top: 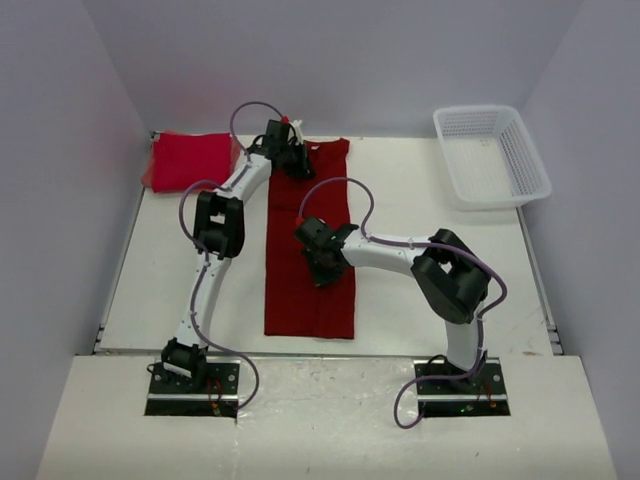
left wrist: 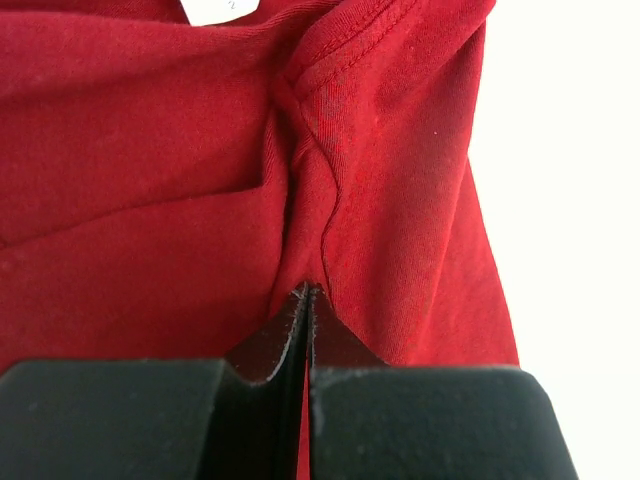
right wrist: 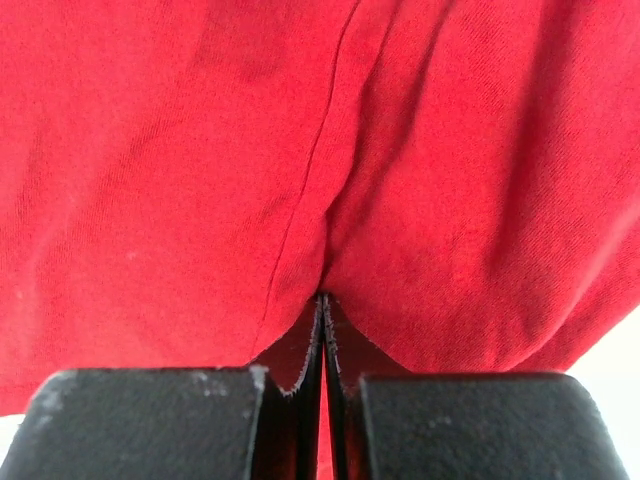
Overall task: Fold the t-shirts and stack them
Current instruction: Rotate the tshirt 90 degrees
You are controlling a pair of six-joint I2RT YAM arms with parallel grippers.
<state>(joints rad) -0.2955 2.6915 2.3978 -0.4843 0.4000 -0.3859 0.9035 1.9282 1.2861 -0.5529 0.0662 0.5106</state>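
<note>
Note on your left arm (top: 200, 300) and right arm (top: 385, 250): white links, black joints, looping purple cables (top: 345, 179), black base plates (top: 225, 388).

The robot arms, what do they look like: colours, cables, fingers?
Both the left arm and right arm have slim white links joined by bulky black joint housings. A thin purple cable loops loosely along each. They stand on black base plates. The fingers are matte black, blocky behind and tapering to thin flat tips.

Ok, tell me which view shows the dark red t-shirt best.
Top external: the whole dark red t-shirt lies as a long strip. The wrist views show only close-up cloth pinched by the left gripper and right gripper.
</note>
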